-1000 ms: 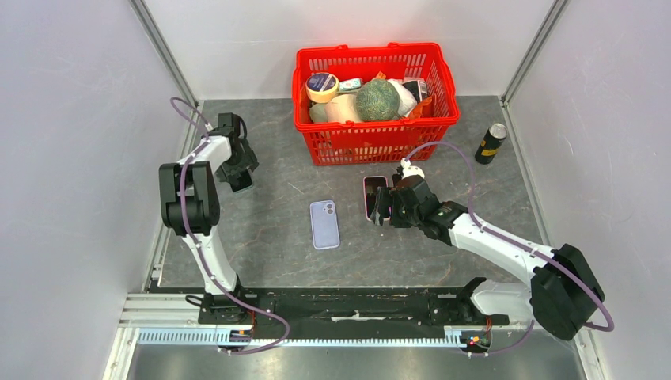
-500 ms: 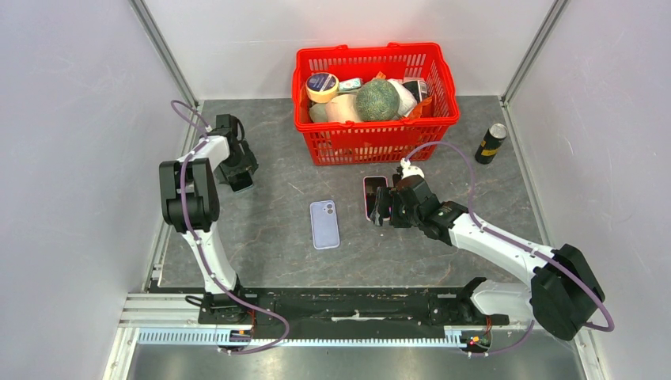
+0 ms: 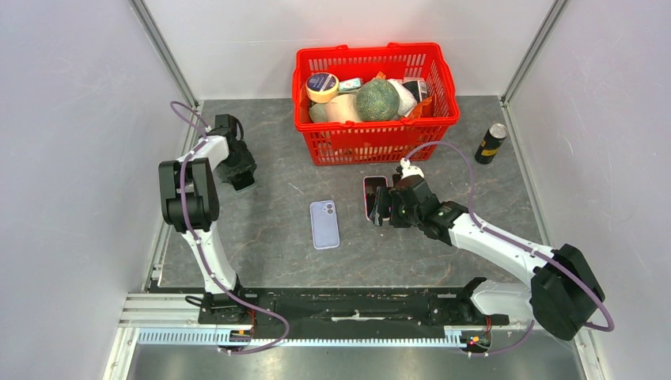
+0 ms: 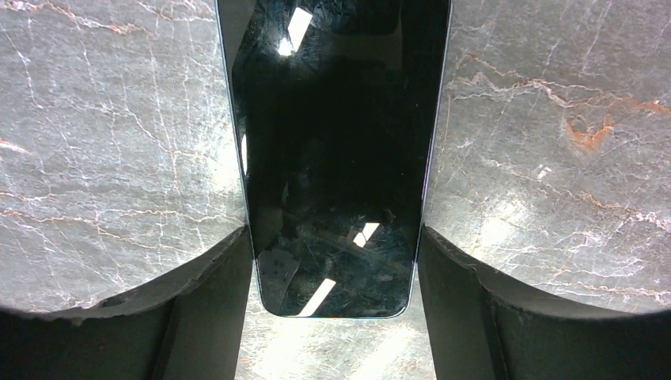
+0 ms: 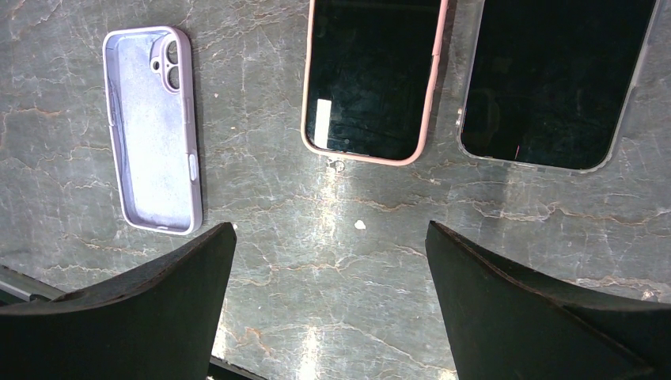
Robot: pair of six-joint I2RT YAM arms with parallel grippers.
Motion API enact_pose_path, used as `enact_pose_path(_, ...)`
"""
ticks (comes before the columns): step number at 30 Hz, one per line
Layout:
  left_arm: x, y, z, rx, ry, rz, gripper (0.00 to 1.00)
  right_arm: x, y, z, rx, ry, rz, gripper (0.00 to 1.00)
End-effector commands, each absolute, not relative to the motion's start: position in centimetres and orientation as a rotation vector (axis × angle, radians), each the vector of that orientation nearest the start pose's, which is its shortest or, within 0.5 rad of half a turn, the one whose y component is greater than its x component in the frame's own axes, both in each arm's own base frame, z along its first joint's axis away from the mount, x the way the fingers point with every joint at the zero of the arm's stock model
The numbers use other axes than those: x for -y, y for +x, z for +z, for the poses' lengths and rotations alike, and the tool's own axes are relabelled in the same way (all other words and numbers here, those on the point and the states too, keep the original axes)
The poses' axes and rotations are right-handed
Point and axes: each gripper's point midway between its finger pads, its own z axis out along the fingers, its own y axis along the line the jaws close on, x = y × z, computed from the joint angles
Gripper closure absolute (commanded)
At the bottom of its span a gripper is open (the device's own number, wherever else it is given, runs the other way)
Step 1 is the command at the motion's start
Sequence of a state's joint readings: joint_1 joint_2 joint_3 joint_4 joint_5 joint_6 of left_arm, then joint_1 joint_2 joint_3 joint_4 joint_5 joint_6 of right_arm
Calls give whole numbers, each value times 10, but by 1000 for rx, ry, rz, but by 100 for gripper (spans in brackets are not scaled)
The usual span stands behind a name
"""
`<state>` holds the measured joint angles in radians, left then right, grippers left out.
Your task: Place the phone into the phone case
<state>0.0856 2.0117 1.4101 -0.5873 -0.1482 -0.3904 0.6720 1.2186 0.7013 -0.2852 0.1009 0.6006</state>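
Top view, grey marble table (image 3: 277, 158) w/ two arms; left gripper (image 4: 336, 245) sat at the far-left side of the table, claw closed on a black phone (image 4: 332, 142), one finger against each long edge at the phone's near end; the phone was screen up, no case on it, low over the marble, and I couldn't tell whether it touched the surface; the lilac phone case (image 3: 324, 224) lay empty & open side up near the table's middle, camera cutout at its far end, well apart from the black phone; right gripper (image 5: 332, 309) hovered right of the case, claw spread wide w/ nothing between the fingers (image 5: 119, 317); in the right wrist view a pink-cased phone (image 5: 372, 79) & a clear-cased phone (image 5: 554, 79) lay side by side, screens up, just beyond those fingers; a red basket (image 3: 376, 146) full of mixed items stood at the back centre; a dark can (image 3: 490, 142) stood upright to its right
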Motion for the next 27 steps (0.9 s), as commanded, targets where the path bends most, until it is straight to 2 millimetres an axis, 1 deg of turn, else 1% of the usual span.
enact_pose_path(1,-38,396,-8,-2749,-782,96,47,-209,253,94,-2391,-53,509,3)
enact_pose_path(6,-28,387,0,-2725,-856,38,53,-210,253,94,-2391,-53,510,3)
enact_pose_path(11,-7,367,7,-2713,-887,-7,54,-210,253,92,-2401,-56,508,3)
enact_pose_path(14,14,350,6,-2714,-871,-36,55,-211,253,91,-2405,-55,509,3)
enact_pose_path(16,32,339,3,-2710,-853,-80,58,-211,253,89,-2408,-57,509,3)
enact_pose_path(20,55,305,-7,-2707,-854,-138,59,-213,253,87,-2419,-63,515,3)
enact_pose_path(22,65,290,-7,-2703,-826,-122,60,-215,253,85,-2428,-70,516,3)
enact_pose_path(27,100,257,2,-2693,-747,-216,61,-222,251,78,-2460,-93,546,3)
